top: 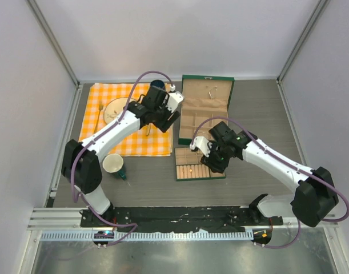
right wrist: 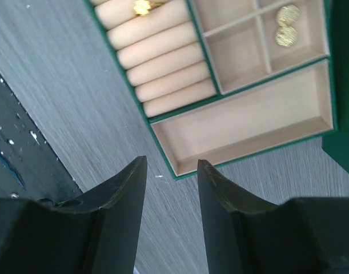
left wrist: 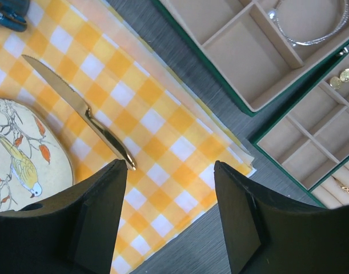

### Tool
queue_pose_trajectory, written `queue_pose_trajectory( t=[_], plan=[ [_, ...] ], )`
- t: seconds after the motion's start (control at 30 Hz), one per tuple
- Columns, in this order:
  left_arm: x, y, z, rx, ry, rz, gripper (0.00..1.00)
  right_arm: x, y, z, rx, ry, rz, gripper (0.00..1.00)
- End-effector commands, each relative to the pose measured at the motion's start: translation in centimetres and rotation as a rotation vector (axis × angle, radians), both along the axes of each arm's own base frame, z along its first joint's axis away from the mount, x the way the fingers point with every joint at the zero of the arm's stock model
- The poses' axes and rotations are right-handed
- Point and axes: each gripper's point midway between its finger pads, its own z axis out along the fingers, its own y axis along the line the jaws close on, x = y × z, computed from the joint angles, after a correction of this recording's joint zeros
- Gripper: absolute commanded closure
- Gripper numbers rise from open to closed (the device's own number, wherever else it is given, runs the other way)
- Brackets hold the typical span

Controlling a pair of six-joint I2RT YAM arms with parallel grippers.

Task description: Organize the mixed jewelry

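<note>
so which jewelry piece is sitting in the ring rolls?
The small gold ring, in the rolls. The two round gold studs lie in a square compartment; the silver bangle is in the box.

An orange checked cloth bears a bird-painted plate and a knife, beside a green box.

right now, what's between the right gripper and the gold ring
Right wrist view: the long empty compartment, then several bare rolls short of the gold ring.
</note>
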Motion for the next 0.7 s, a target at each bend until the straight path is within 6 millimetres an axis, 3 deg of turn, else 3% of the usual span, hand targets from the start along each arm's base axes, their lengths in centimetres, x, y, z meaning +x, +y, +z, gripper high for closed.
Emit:
queue_pose_trajectory(
  t=[0.0, 0.27, 0.67],
  plan=[
    [1.5, 1.8, 2.9, -0.117, -0.031, 0.061, 0.33, -1.4, -0.1, -0.8, -0.058, -0.027, 0.145, 0.53],
    [2.4, 4.6, 3.6, -0.156, -0.027, 0.121, 0.33, -2.7, 0.2, -3.9, -0.147, -0.004, 0.240, 0.52],
    [2.9, 6.3, 3.6, -0.178, -0.017, 0.156, 0.33, -2.0, 0.4, -7.0, -0.190, -0.012, 0.259, 0.54]
  ],
)
